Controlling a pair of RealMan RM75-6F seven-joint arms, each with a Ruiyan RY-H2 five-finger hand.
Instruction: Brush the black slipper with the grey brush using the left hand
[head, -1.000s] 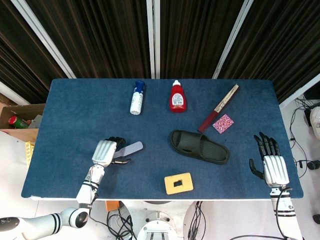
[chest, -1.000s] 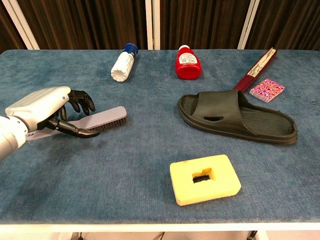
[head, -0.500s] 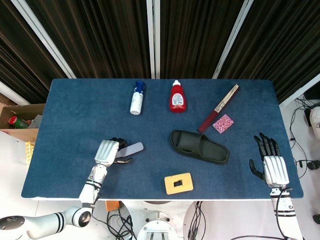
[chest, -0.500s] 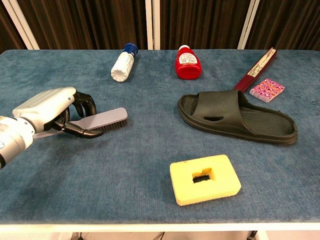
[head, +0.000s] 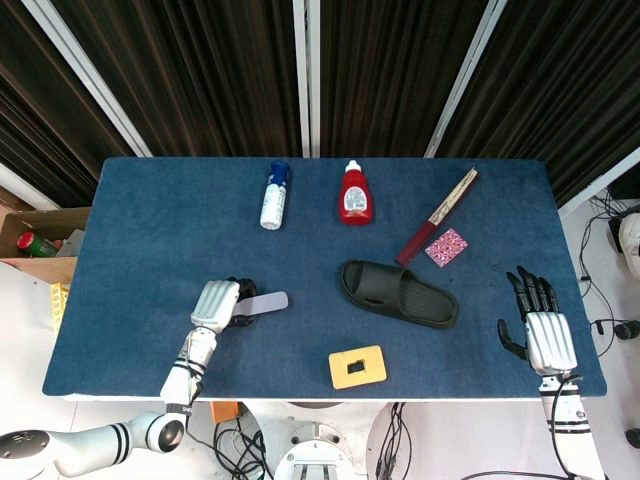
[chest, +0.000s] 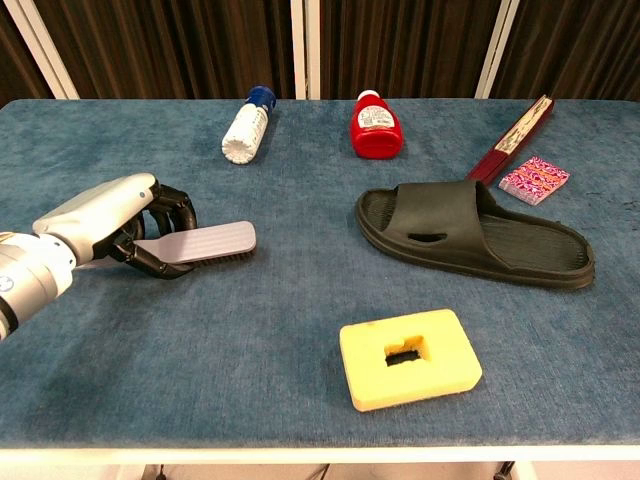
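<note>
- Left hand (chest: 110, 225), left of centre: we see its fingers curled around the handle of the grey brush (chest: 205, 242).
- Black slipper (chest: 470, 232) lies right of centre, well apart from the brush, with bare blue table (chest: 290, 300) between them.
- Yellow sponge (chest: 410, 357) sits lower centre; white bottle (chest: 245, 125), red bottle (chest: 375, 125) and folded fan (chest: 515, 135) lie along the top.
- Right hand (head: 540, 325), lower right, rests with fingers spread, holding nothing.
</note>
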